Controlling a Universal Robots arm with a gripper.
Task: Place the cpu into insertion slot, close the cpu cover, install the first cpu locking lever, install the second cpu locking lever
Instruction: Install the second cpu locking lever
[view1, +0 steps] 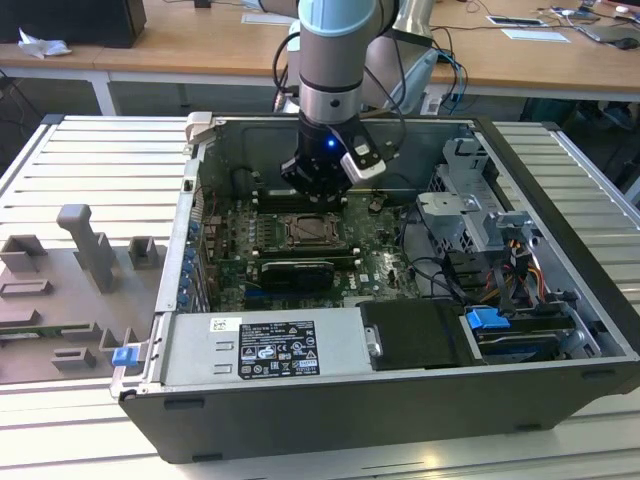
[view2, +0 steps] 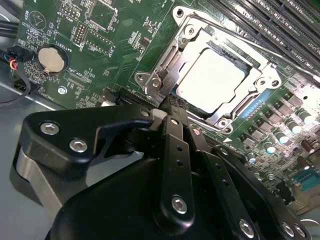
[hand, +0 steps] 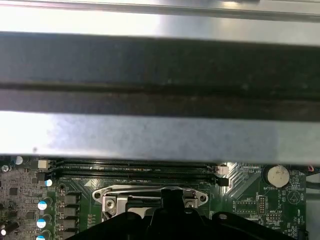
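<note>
Gripper lowered into the open case, jaws drawn together at the tips, nothing seen clamped between them.

- Cpu: just ahead of the jaw tips, lying flat in the slot, so judged as already placed.
- Cover: just beyond the tips, appears folded down, its window framing the pale cpu top.
- Jaw tips at the near edge of the cover, close to a hinge bracket. A narrow closed tip suits pushing thin metal parts (a judgement only). Contact cannot be told.
- Levers: state not clear from either wrist view.

Surroundings:

- Green board beneath the jaws. Coin cell off to one side of them, long memory slots beyond the socket.
- Case resting on a slatted metal table, with grey fixtures well apart from the jaws, outside the case.
- Wooden desks behind – a workshop or lab setting.
</note>
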